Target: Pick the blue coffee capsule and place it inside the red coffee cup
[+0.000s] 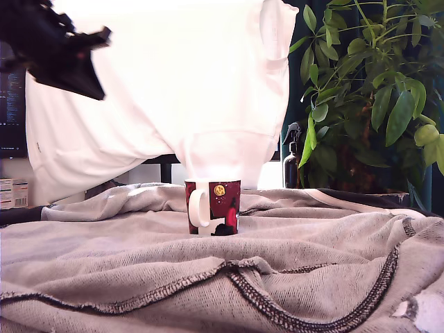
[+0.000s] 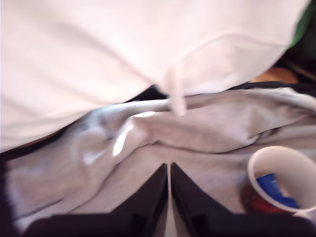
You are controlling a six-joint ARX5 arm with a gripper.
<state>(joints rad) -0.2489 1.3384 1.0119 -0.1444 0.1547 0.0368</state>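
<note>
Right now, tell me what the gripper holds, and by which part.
Nothing. The gripper is shut and empty; the blue coffee capsule lies inside the red coffee cup.

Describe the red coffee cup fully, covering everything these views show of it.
The red coffee cup is a dark red mug, seemingly glazed ceramic, with a white handle and white inside. Its side shows a yellow moon, black shapes and a red figure. It stands upright on the rumpled grey fabric, handle toward the exterior view's left. In the wrist view, the blue coffee capsule lies inside it. The claw is well away from the cup, not touching it.
</note>
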